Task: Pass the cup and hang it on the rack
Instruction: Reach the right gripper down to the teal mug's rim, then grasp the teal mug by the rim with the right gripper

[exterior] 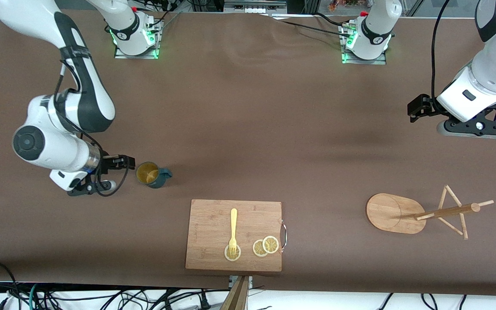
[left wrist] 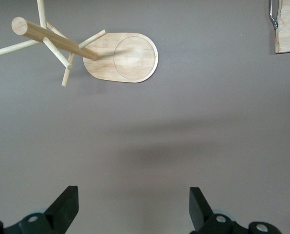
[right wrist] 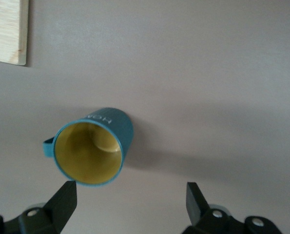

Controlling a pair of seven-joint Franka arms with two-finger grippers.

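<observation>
Nothing done yet: teal mug (exterior: 150, 175) standing upright on the table toward the right arm's end, mouth up, handle aimed at the left arm's end, ungrasped. Right gripper (right wrist: 130, 197) beside it, fingers apart (mug not between them). Left gripper (left wrist: 133, 204) over bare table, spread and empty, waiting. Bamboo mug tree (exterior: 420, 212) upright near the left arm's end; pickup, handover, hanging all left
</observation>
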